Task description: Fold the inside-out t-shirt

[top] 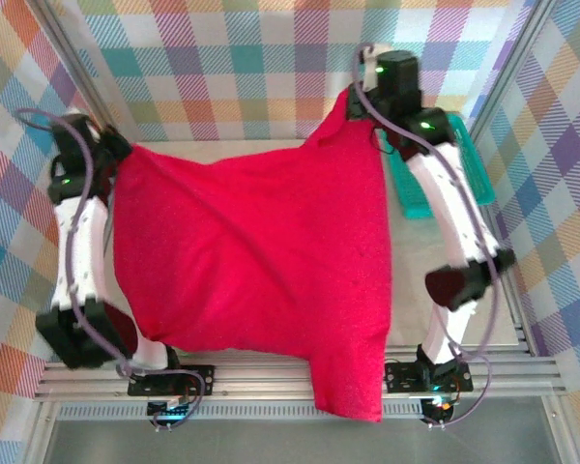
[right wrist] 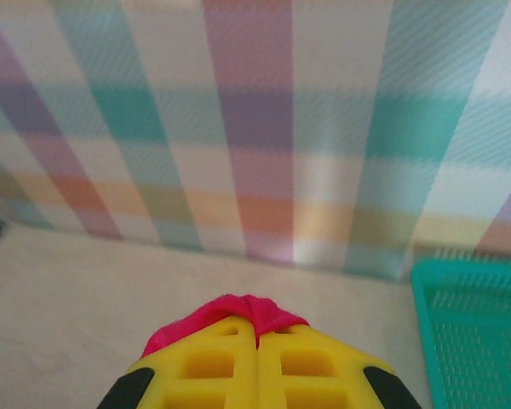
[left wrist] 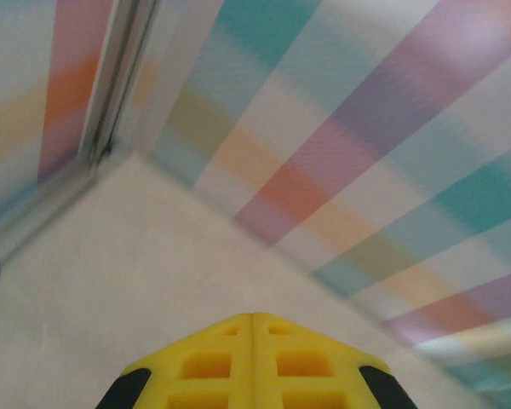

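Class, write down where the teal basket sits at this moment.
In the top view the teal basket lies far right on the table, partly under the right arm, beside the red t-shirt.

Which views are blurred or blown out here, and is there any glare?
Top external: even light and no glare, but the bright red cloth t-shirt is saturated, so its folds are barely readable. Left wrist: the plaid wall is smeared into streaks, and the yellow left pincer is soft at close range. Right wrist: the wall is soft, while the yellow right pincer and the teal mesh plastic basket are a little crisper.
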### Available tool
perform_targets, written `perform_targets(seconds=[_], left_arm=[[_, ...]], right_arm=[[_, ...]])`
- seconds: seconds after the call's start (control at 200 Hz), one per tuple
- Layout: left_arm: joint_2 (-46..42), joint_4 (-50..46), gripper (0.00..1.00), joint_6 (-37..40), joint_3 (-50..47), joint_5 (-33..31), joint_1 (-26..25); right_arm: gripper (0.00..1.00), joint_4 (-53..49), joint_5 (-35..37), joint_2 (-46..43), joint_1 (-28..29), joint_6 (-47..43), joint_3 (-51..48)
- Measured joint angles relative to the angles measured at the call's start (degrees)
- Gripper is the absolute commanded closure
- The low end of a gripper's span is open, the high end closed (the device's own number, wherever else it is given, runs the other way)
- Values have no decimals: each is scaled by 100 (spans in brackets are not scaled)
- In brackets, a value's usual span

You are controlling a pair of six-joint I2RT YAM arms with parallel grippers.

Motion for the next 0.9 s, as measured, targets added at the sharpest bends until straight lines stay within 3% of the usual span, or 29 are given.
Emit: perform_targets(seconds=[0.16,0.38,0.525,0.71,0.765,0.8,0.845,0.87,0.9], left_arm=[[1574,697,100,-197,-343,37,-219],[3661,1084,100,-354,623,142,-483],[4450,1056,100,-369,1351,175,-549],[4697,855,100,-326,1998,79,-546],[4701,769,89,-304,2149,61,-546],[4701,739,76,-275,2223,63,-549],[4701,697,55,-238,2306,68,-549],[4701,640,48,-203,2350,72,-549],[4701,564,43,-175,2406,76,-549]], right_arm=[[100,85,-2,1657,-234,122,210],[100,-61,-4,4002,-415,350,2142],[100,48,63,4282,-511,455,2140],[100,417,302,4282,-664,621,2122],[100,527,319,4282,-715,673,2122],[92,640,293,4282,-752,706,2122],[58,769,201,4282,-793,763,2122],[39,848,133,4282,-820,798,2122],[22,931,39,4282,-846,833,2124]])
